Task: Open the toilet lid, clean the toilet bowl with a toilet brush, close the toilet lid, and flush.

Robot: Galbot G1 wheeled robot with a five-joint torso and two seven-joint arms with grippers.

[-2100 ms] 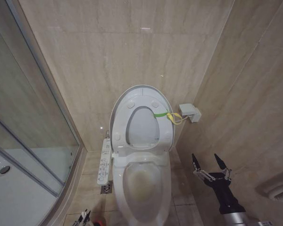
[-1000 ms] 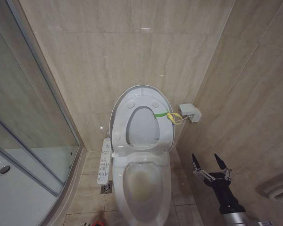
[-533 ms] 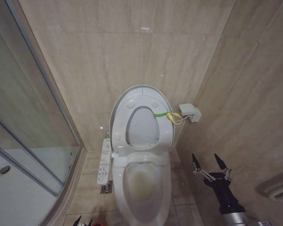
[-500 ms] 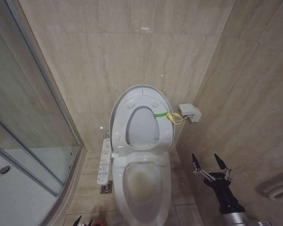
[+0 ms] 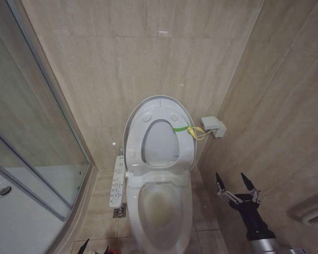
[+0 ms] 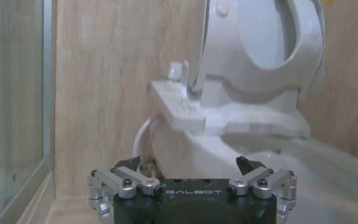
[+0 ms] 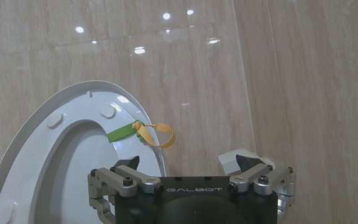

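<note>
Toilet lid: raised, standing upright against the tiled rear wall. Glossy white plastic oval; two round bumpers visible near its upper edge. A green-and-yellow band is tied at its right edge. The open-centred seat ring is raised with it, lying flat against the lid's underside.

Toilet bowl: exposed directly below the lid; white ceramic, elongated oval, with a faint yellowish-brown stain on the inner surface. A white control panel with buttons runs along the bowl's left side.

Right gripper: held off to the right of the bowl near the side wall, well apart from the toilet, fingers spread wide with nothing between them. From the right wrist camera the lid's upper edge and band sit beyond it.

Left gripper: low at the floor, left of the bowl's front; the left wrist camera shows its fingers parted and unloaded, facing the bowl's side and the control panel.

A glass shower enclosure stands at the left.
</note>
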